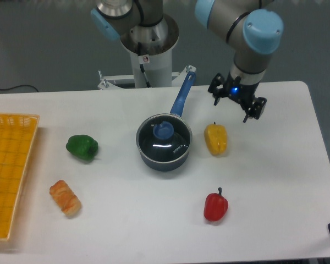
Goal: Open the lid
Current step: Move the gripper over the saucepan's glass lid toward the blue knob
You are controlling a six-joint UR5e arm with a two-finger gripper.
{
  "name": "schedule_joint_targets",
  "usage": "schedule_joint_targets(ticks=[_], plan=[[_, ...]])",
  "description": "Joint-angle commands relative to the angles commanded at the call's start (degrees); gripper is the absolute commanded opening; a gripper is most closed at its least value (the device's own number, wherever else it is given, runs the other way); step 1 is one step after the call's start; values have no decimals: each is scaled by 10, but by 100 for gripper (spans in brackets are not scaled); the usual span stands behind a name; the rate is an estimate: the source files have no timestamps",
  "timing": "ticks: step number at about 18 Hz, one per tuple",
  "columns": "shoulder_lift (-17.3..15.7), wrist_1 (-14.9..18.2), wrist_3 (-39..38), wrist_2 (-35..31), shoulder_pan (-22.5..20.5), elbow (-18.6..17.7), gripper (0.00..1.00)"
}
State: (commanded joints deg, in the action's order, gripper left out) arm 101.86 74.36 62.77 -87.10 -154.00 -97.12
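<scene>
The lid [164, 138] is a round glass disc with a blue knob in its middle, resting flat on a dark blue saucepan [164, 157] whose long blue handle [182, 97] points to the back. My gripper [231, 109] hangs open above the table to the right of the handle and behind a yellow pepper [215, 139], well apart from the lid. Nothing is between its fingers.
A green pepper [82, 147] lies left of the saucepan, a piece of bread [65, 198] at the front left, a red pepper [215, 205] at the front. A yellow basket [5, 165] sits on the left edge. The arm's base [150, 49] stands behind the table.
</scene>
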Motion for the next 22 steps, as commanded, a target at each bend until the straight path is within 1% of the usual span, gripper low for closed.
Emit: schedule_joint_targets(ticks=[3, 6, 8, 12, 16, 18, 22], plan=[[12, 3, -33, -3, 15, -3, 100], [8, 4, -114, -2, 22, -18, 100], [1, 6, -148, 1, 26, -29, 100], [1, 0, -258, 4, 34, -31, 100], [5, -1, -304, 1, 59, -34, 100], [-1, 0, -321, 4, 64, -35, 100], [3, 1, -344, -2, 103, -37, 100]])
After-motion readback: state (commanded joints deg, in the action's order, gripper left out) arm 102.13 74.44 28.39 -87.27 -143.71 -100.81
